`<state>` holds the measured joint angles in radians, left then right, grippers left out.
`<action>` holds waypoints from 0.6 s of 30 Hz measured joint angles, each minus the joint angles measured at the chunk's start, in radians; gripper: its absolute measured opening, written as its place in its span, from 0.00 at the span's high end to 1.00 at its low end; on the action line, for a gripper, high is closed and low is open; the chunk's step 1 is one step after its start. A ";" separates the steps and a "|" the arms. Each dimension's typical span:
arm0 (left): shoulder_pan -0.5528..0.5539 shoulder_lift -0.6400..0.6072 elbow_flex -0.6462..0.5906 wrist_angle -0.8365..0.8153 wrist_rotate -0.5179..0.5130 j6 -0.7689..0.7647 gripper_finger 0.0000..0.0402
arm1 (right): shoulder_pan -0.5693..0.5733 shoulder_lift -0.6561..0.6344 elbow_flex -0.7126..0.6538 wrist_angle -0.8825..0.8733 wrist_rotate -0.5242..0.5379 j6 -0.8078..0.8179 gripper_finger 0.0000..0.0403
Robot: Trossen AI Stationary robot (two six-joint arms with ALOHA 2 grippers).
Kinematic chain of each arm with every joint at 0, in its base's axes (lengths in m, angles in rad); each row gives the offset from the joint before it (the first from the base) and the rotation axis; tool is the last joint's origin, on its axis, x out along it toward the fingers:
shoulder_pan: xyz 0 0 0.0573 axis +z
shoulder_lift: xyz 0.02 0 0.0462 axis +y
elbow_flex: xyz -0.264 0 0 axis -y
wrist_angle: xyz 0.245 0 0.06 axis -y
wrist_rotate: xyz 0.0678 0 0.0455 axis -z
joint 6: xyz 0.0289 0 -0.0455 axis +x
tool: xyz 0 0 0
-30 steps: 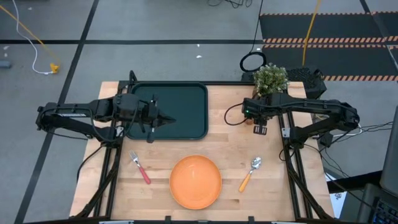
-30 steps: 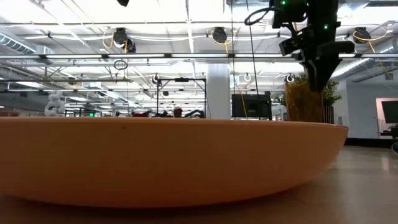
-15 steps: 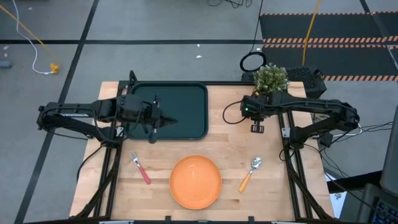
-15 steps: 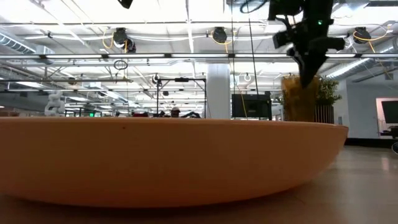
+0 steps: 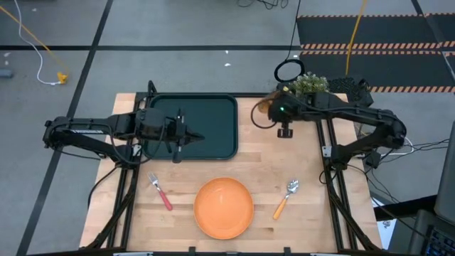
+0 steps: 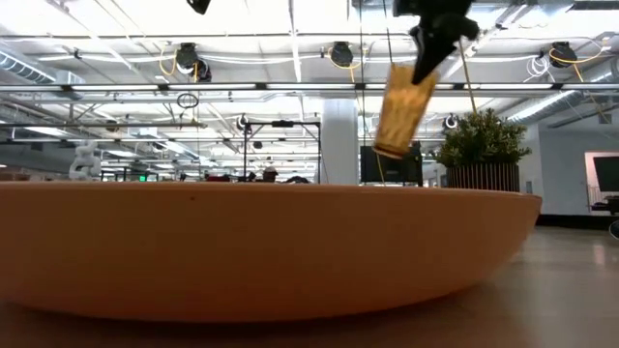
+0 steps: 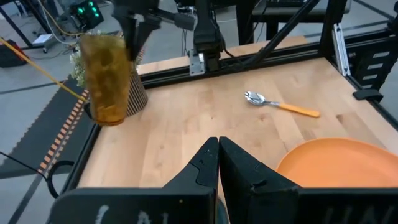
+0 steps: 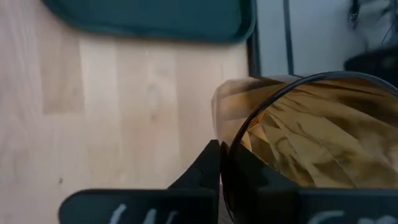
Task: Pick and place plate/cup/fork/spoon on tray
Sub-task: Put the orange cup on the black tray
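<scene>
The amber cup (image 6: 404,108) hangs in the air, tilted, with my right gripper (image 5: 271,109) shut on it over the table's far right part, between the green tray (image 5: 213,114) and the potted plant (image 5: 309,87). My left gripper (image 5: 186,136) hovers shut above the tray, holding nothing. The orange plate (image 5: 224,207) lies at the near edge, with the pink-handled fork (image 5: 161,192) to its left and the orange-handled spoon (image 5: 286,198) to its right. My right gripper grips the cup's wall at its rim (image 8: 231,140), one finger inside the cup and one finger (image 8: 200,168) outside. The fingers come down from above. The cup is lifted clear of the table and hangs tilted below them, its bottom (image 6: 388,149) lowest.
The potted plant stands at the table's far right corner, close behind the held cup. Bare wood (image 5: 270,163) lies between the tray, the plate and the spoon. The low view's lower half is mostly filled by the plate's side (image 6: 242,251).
My right gripper has taken hold of the cup beside the plant, lifted it off the table and carried it toward the far edge and left, toward the tray. The cup, upright a second ago, now hangs tilted in the air.
</scene>
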<state>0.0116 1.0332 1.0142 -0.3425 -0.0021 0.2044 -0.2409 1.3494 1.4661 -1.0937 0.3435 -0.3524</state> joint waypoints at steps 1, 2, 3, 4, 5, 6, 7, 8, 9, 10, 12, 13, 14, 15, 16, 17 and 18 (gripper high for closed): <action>0.000 0.000 0.000 0.000 0.000 0.004 0.96 | 0.000 0.017 0.023 0.005 0.000 -0.021 1.00; 0.000 0.000 0.000 0.000 0.000 0.004 0.96 | 0.000 0.037 0.046 0.012 0.000 -0.044 1.00; 0.000 0.000 0.000 0.000 0.000 0.003 0.96 | 0.000 0.056 0.066 0.020 0.000 -0.071 1.00; 0.000 0.000 0.000 0.000 0.000 0.000 0.96 | 0.000 0.078 0.088 0.028 0.000 -0.098 1.00; 0.000 -0.001 0.000 -0.002 0.000 -0.003 0.96 | 0.000 0.101 0.108 0.035 0.000 -0.128 1.00; 0.000 -0.005 0.000 -0.006 0.000 -0.007 0.96 | -0.003 0.124 0.127 0.043 -0.001 -0.155 1.00; 0.000 -0.007 0.000 -0.009 0.000 -0.012 0.96 | -0.007 0.147 0.146 0.053 -0.002 -0.183 1.00; 0.000 -0.010 0.000 -0.006 0.000 -0.017 0.96 | -0.012 0.171 0.166 0.063 -0.004 -0.210 1.00; 0.000 -0.011 0.000 -0.004 0.000 -0.023 0.96 | -0.019 0.193 0.185 0.078 -0.005 -0.240 1.00; 0.000 -0.011 0.000 -0.005 0.000 -0.023 0.96 | -0.027 0.216 0.206 0.091 -0.006 -0.267 1.00; 0.000 -0.015 0.000 -0.022 0.000 -0.023 0.96 | -0.042 0.264 0.255 0.109 -0.006 -0.314 1.00; 0.000 -0.017 0.000 -0.024 0.000 -0.023 0.96 | -0.052 0.286 0.281 0.116 -0.007 -0.332 1.00; 0.000 -0.018 0.000 -0.026 0.000 -0.023 0.96 | -0.060 0.311 0.308 0.120 -0.008 -0.349 1.00; 0.000 -0.018 0.000 -0.033 0.000 -0.022 0.96 | -0.070 0.334 0.335 0.124 -0.014 -0.368 1.00; 0.000 -0.018 0.000 -0.040 0.000 -0.022 0.96 | -0.082 0.355 0.363 0.125 -0.034 -0.384 1.00; 0.000 -0.018 0.000 -0.046 0.000 -0.022 0.96 | -0.093 0.378 0.393 0.125 -0.062 -0.395 1.00; 0.000 -0.018 0.000 -0.049 0.000 -0.022 0.96 | -0.103 0.402 0.425 0.125 -0.091 -0.400 1.00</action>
<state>0.0116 1.0148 1.0145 -0.3916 -0.0021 0.1822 -0.3443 1.7514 1.8914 -0.9688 0.2521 -0.7525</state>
